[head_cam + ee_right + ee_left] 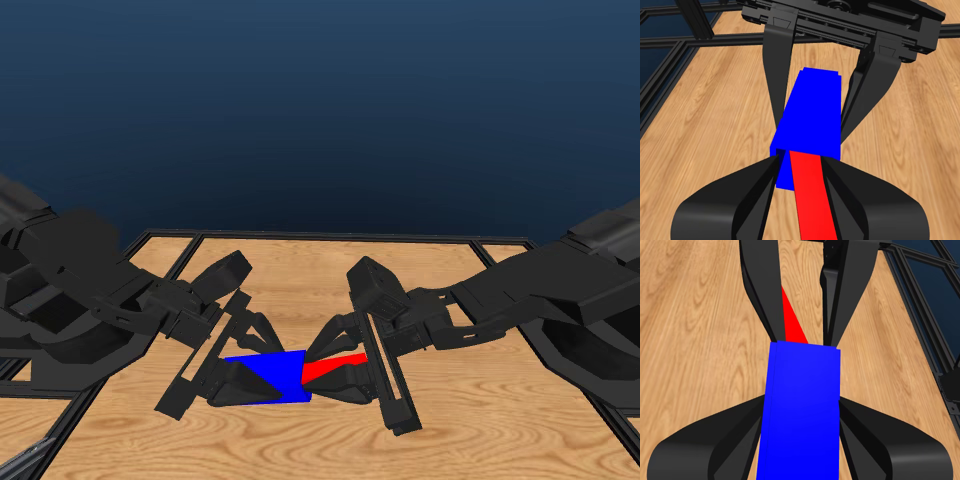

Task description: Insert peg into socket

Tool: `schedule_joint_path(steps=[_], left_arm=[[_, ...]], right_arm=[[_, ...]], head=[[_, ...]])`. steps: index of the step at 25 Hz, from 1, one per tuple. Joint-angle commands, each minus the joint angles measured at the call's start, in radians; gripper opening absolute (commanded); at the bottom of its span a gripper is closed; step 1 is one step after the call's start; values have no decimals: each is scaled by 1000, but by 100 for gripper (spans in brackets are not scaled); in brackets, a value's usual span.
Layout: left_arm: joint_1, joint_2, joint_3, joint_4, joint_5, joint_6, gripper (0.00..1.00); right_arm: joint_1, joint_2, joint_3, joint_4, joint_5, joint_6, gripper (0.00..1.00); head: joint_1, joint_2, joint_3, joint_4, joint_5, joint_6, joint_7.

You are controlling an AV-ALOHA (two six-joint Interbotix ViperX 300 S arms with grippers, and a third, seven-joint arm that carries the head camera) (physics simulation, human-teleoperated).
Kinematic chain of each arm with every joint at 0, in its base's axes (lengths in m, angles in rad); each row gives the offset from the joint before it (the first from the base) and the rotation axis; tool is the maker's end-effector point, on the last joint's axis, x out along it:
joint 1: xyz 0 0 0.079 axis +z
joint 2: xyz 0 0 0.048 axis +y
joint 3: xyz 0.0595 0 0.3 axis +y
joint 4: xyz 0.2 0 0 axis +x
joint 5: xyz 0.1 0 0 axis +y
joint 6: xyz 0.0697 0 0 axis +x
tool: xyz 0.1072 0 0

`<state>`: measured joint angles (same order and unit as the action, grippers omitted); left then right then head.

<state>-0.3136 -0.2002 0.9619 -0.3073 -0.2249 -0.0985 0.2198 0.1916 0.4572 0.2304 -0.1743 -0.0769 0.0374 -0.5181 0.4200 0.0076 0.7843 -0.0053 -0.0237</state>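
Wooden worktop with a black frame, against a dark blue background. My left gripper is clamped on the socket, a blue block held above the worktop's middle. My right gripper is clamped on the peg, a thin red bar. Both grippers meet nose to nose: the peg's tip enters the socket's open end, seen in the right wrist view, where red runs into blue between my jaws
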Motion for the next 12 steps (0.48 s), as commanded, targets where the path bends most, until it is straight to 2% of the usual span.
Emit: schedule_joint_path(steps=[1, 2, 3, 4, 5, 6, 7, 9, 12], left_arm=[[10, -13, -13, -7, -64, 15, 0], [15, -9, -16, -16, -83, 14, 0], [-3, -28, -2, -24, -90, -1, 0], [12, 10, 5, -20, -79, 17, 0], [16, -11, -13, -16, -92, 10, 0], [16, -6, -3, -15, -77, 20, 0], [11, 7, -13, -26, -93, 17, 0], [6, 24, 3, -33, -94, 23, 0], [-1, 16, -8, -32, -93, 30, 0]], right_arm=[[-22, -99, 85, -6, 25, 91, 100], [-24, -112, 135, -6, 32, 107, 100], [-32, -131, 177, -12, 48, 136, 100], [-30, -163, 187, -18, 50, 157, 100], [-34, -187, 221, -19, 69, 173, 100], [-35, -200, 254, -23, 52, 202, 100], [-40, -235, 298, -25, 68, 217, 100], [-40, -256, 330, -36, 80, 256, 100], [-39, -261, 379, -28, 78, 302, 100]], head=[[8, -1, -15, 1, -16, -4, -6], [9, -1, -16, 1, -18, -5, -7], [10, -1, -16, 1, -17, -5, -6], [10, -1, -17, 1, -17, -5, -6], [9, -1, -17, 1, -19, -5, -7], [8, -2, -17, 1, -19, -5, -7], [8, -2, -17, 1, -20, -4, -6], [5, -3, -17, 0, -21, -4, -5], [0, -4, -18, -1, -21, -4, -5]])
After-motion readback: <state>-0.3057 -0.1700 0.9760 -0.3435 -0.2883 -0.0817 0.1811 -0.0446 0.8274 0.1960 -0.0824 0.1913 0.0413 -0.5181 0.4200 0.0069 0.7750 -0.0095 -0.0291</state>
